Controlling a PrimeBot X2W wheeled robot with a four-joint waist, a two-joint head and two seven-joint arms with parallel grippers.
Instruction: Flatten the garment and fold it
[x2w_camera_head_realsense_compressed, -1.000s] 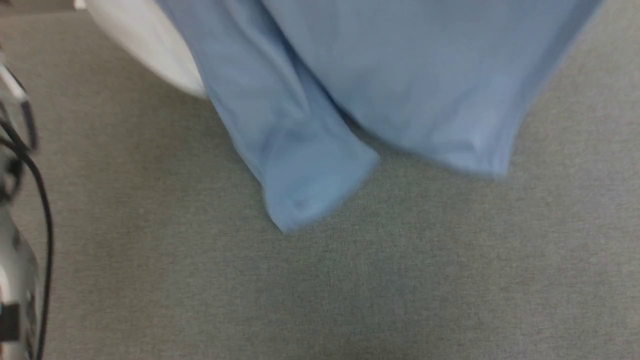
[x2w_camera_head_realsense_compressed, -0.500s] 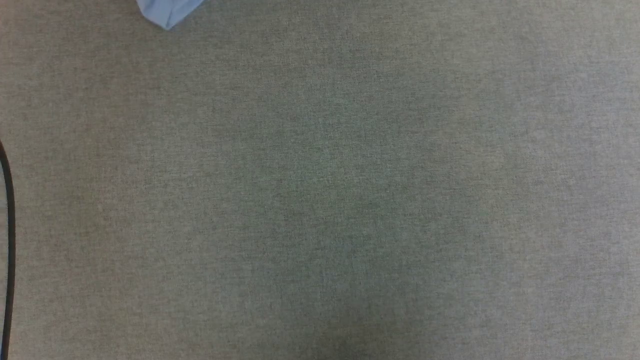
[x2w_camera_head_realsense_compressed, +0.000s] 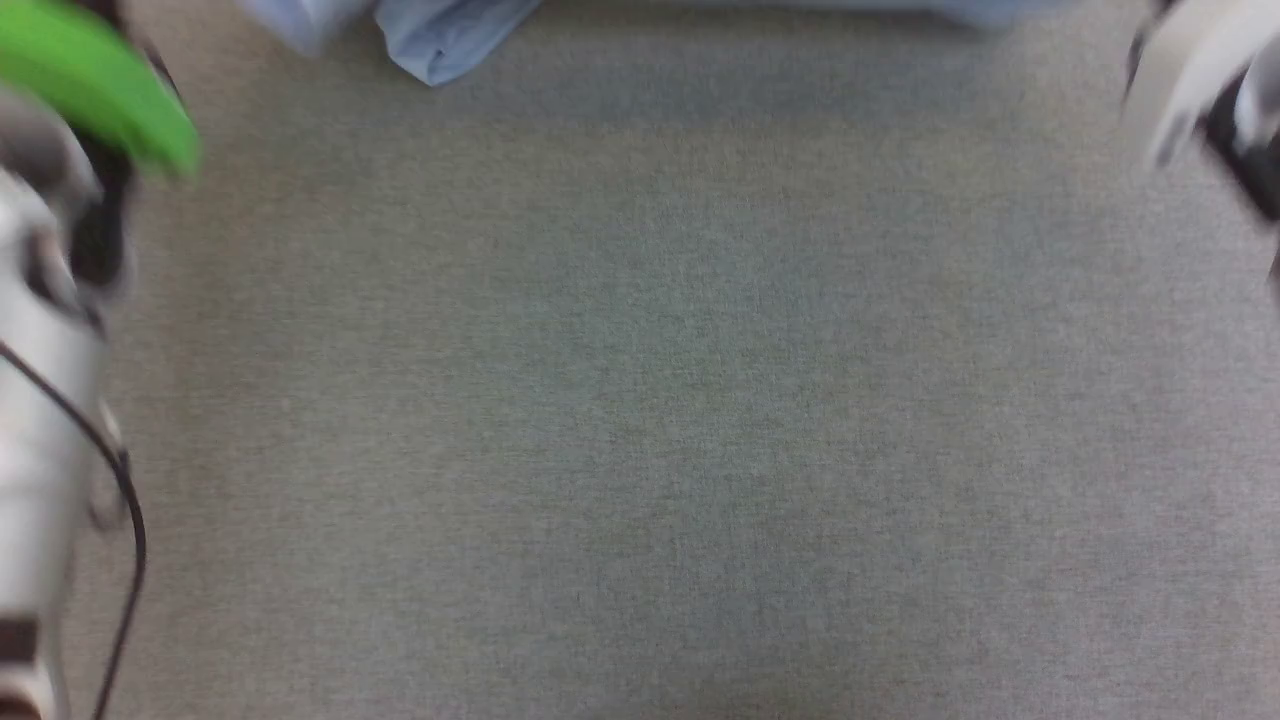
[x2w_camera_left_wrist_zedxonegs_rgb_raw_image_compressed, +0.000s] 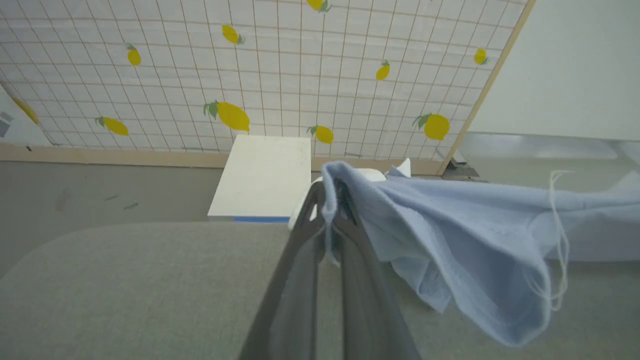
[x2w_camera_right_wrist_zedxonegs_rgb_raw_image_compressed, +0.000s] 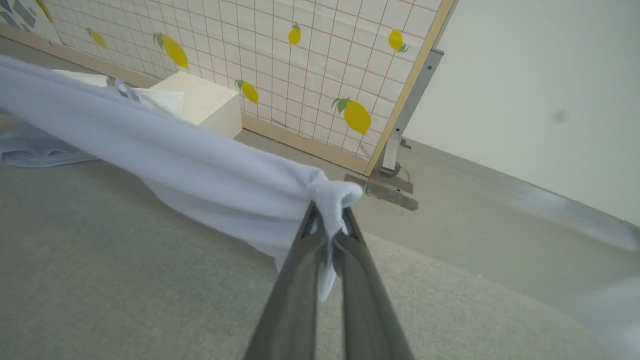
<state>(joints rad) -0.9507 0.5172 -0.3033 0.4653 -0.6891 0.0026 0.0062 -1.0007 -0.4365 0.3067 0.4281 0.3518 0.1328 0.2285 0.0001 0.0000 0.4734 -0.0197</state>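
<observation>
The light blue garment (x2w_camera_left_wrist_zedxonegs_rgb_raw_image_compressed: 465, 235) hangs stretched between both grippers above the grey table. My left gripper (x2w_camera_left_wrist_zedxonegs_rgb_raw_image_compressed: 332, 197) is shut on one bunched edge of it, the cloth draping off to the right in the left wrist view. My right gripper (x2w_camera_right_wrist_zedxonegs_rgb_raw_image_compressed: 330, 212) is shut on another pinched corner, with the garment (x2w_camera_right_wrist_zedxonegs_rgb_raw_image_compressed: 165, 155) running away to the left. In the head view only the garment's lower edge (x2w_camera_head_realsense_compressed: 440, 40) hangs in at the top. Blurred parts of the left arm (x2w_camera_head_realsense_compressed: 40, 300) and right arm (x2w_camera_head_realsense_compressed: 1210, 90) show at the sides. Collar, buttons and script are hidden.
The grey cloth-covered table (x2w_camera_head_realsense_compressed: 640, 400) lies below. Beyond it stand a lemon-patterned grid panel (x2w_camera_left_wrist_zedxonegs_rgb_raw_image_compressed: 250, 75), a white box (x2w_camera_left_wrist_zedxonegs_rgb_raw_image_compressed: 265, 175) on the floor and a plain white wall (x2w_camera_right_wrist_zedxonegs_rgb_raw_image_compressed: 540, 80). A green band (x2w_camera_head_realsense_compressed: 90, 80) sits on the left arm, with a black cable (x2w_camera_head_realsense_compressed: 125, 540) alongside.
The head view has shifted a lot between frames. A second ago the garment hung large across the top; it then left almost entirely. Now its lower edge and both arms show.
</observation>
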